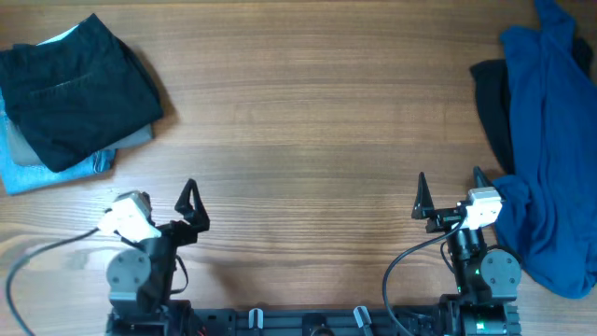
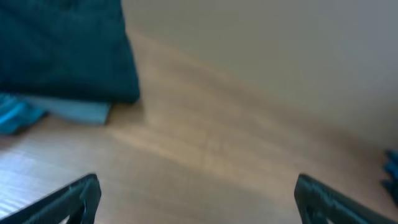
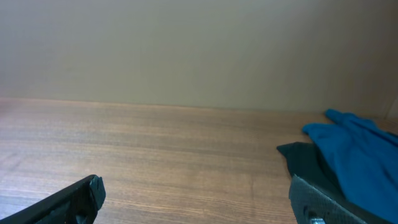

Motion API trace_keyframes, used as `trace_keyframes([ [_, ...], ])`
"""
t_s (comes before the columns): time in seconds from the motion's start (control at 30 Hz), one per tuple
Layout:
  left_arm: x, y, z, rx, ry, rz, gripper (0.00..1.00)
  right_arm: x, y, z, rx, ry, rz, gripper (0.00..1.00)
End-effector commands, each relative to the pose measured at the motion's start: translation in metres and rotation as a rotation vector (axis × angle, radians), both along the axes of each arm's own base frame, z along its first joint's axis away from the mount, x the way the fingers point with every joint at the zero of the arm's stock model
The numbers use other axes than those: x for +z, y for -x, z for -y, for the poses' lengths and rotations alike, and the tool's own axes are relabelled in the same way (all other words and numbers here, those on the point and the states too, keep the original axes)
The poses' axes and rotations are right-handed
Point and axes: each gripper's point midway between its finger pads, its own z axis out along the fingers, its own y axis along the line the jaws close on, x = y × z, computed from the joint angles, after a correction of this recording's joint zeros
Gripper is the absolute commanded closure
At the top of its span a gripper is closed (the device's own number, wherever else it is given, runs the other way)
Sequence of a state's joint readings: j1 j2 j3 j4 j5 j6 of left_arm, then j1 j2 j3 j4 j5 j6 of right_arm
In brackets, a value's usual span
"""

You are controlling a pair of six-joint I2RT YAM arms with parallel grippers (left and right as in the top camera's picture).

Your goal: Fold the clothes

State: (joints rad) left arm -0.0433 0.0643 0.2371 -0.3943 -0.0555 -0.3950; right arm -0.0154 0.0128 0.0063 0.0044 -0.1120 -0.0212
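Observation:
A stack of folded clothes sits at the back left: a black garment (image 1: 79, 89) on top of a grey one and a light blue one (image 1: 37, 173). The stack also shows in the left wrist view (image 2: 62, 50). An unfolded blue garment (image 1: 550, 159) lies crumpled at the right edge over a black garment (image 1: 492, 98); both show in the right wrist view (image 3: 354, 155). My left gripper (image 1: 193, 203) is open and empty near the front left. My right gripper (image 1: 451, 191) is open and empty, just left of the blue garment.
The wooden table (image 1: 308, 121) spreads between the two piles. Arm bases and cables sit along the front edge (image 1: 308, 317).

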Motion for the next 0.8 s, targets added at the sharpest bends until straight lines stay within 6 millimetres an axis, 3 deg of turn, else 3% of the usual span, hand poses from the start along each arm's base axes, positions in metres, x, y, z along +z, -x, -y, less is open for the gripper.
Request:
trace_keyframes([
  [0.0,-0.003,-0.012,0.000,-0.007,-0.027,0.133,0.00,0.002,0.001,-0.005,0.024,0.002,0.012,0.00],
  [0.1,0.001,-0.018,0.005,-0.047,-0.144,0.220,0.00,0.002,0.001,-0.005,0.024,0.002,0.012,0.00],
  [0.2,-0.021,-0.019,0.005,-0.057,-0.169,0.148,0.00,0.002,0.001,-0.005,0.024,0.002,0.012,0.00],
  [0.77,-0.020,-0.019,0.007,-0.064,-0.164,0.151,0.00,0.003,0.001,-0.005,0.024,0.002,0.012,0.00],
])
